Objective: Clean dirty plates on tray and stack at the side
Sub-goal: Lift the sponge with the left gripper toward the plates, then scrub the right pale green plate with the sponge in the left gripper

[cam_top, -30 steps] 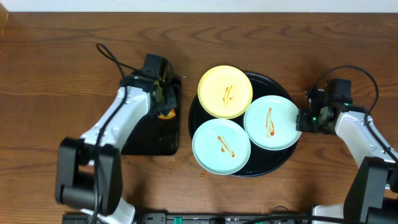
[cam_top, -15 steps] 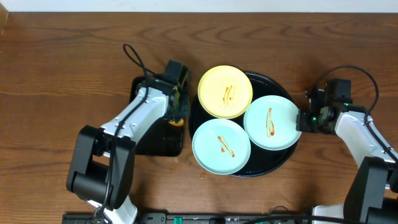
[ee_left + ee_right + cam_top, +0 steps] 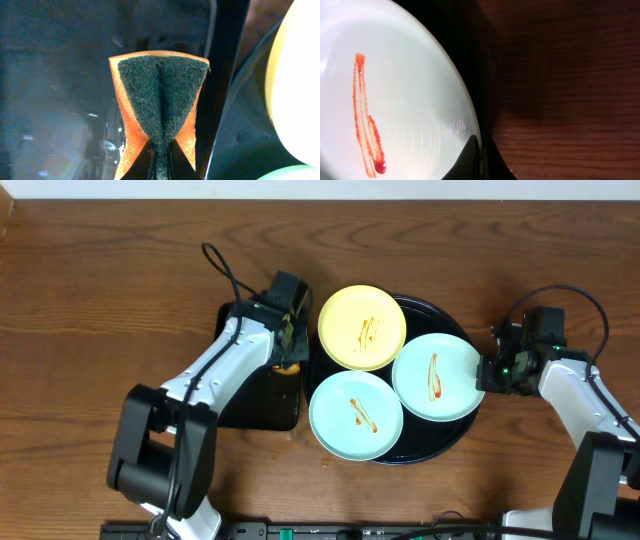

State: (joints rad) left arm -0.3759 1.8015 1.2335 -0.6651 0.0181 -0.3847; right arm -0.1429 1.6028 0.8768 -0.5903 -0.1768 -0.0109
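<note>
Three small round plates are found on the large round glossy black tray (image 3: 435,438): a pale yellow plate (image 3: 362,327), a front pale blue-green plate (image 3: 356,416) and a right pale blue-green plate (image 3: 436,377). All are marked by orange-red sauce streaks (image 3: 367,125). An orange sponge with a dark green scouring face (image 3: 160,100) is clamped in the left gripper (image 3: 160,160), just beside the tray. The right plate's rim is pinched by the right gripper (image 3: 481,155). Nothing is judged cleaned, and nothing is stacked on the wooden desk (image 3: 100,280).

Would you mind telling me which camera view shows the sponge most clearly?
The left wrist view: the sponge sits centre frame, folded, dark scouring face outward, orange edges, pinched by the left gripper. Overhead shows only an orange sliver beneath the gripper. The right wrist view misses it.
</note>
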